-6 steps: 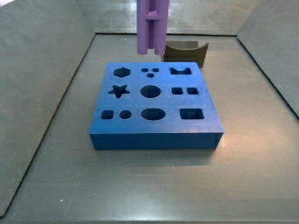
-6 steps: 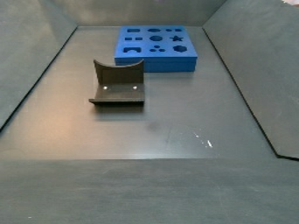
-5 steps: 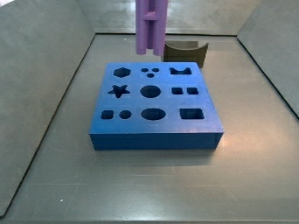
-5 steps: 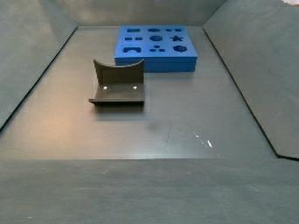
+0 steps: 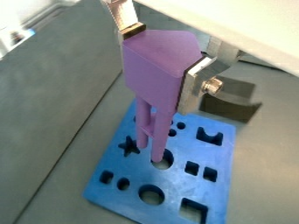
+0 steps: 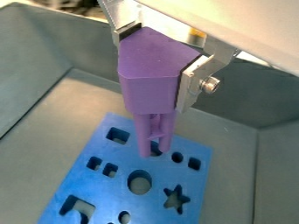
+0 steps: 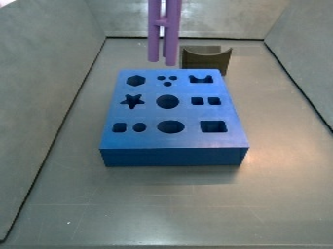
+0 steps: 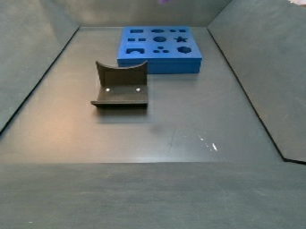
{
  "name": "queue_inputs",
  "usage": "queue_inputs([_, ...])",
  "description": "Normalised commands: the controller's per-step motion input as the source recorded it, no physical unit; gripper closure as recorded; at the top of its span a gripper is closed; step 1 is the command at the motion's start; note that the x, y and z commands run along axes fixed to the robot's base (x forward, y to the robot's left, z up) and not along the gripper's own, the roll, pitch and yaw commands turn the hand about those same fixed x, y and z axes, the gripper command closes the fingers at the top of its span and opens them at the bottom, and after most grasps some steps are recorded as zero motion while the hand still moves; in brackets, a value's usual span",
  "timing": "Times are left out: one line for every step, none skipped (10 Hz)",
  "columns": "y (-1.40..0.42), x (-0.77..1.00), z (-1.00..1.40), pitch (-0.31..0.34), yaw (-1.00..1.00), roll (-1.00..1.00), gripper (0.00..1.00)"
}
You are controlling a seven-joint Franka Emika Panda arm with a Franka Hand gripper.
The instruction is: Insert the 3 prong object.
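Observation:
My gripper (image 5: 162, 54) is shut on the light-purple 3 prong object (image 5: 155, 74), gripping its thick head between the silver fingers (image 5: 198, 72). It also shows in a wrist view (image 6: 156, 66). The rods hang down above the blue block (image 5: 140, 179), apart from it, with their tips over the block's middle. In a side view the rods (image 7: 163, 31) hang from the top edge above the block (image 7: 173, 122); the gripper itself is out of frame there.
The dark brown curved block (image 7: 208, 56) stands just behind the blue block and shows in both side views (image 8: 120, 85). The blue block (image 8: 163, 47) has star, hexagon, round and square holes. Grey walls (image 7: 58, 107) enclose the floor.
In a side view the purple piece now shows as separate narrow rods and sits slightly further left. The blue block and brown block have not moved.

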Motion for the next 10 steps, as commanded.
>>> queue_inputs([0.41, -0.13, -0.24, 0.000, -0.62, 0.01, 1.00])
queue_inputs([0.68, -0.12, -0.32, -0.034, -0.35, 0.00, 1.00])
queue_inputs([0.86, -0.10, -0.33, -0.090, -0.16, 0.00, 1.00])
queue_inputs([0.94, -0.04, -0.35, -0.114, -0.07, 0.00, 1.00])
queue_inputs([0.93, -0.03, -0.37, -0.113, -0.08, 0.00, 1.00])
queue_inputs([0.87, -0.02, -0.44, -0.094, -0.16, 0.00, 1.00])
queue_inputs([0.66, 0.00, -0.50, -0.103, -0.40, 0.03, 1.00])
queue_inputs([0.31, 0.00, -0.44, -0.071, -0.70, 0.06, 1.00])
queue_inputs([0.00, 0.05, -0.36, -0.051, -1.00, 0.12, 1.00])
queue_inputs([0.00, 0.06, -0.44, -0.027, -1.00, 0.14, 1.00])
